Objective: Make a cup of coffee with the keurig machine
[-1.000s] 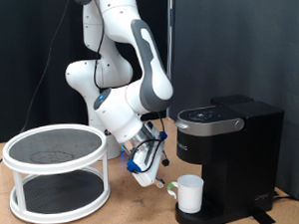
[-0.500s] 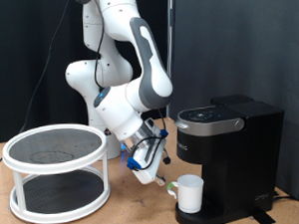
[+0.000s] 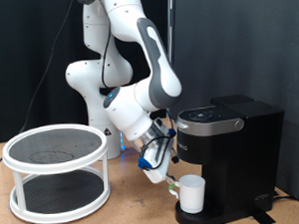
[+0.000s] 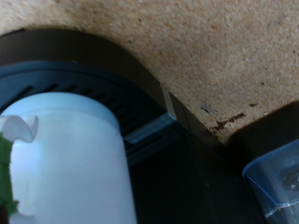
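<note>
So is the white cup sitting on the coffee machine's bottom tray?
Yes, the cup stands upright on the round drip base of the keurig machine, under its overhanging top.

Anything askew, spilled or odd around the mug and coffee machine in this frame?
Nothing stands out. The cup stands upright on the keurig machine's drip base, lid down, no spill visible. The gripper hangs just beside the cup's handle side.

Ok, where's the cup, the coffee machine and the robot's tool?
cup (image 3: 192, 194), exterior view, middle of its white side.
keurig machine (image 3: 231, 153), exterior view, black front body.
tool (image 3: 168, 177), exterior view, between its fingertips, just beside the cup.
</note>
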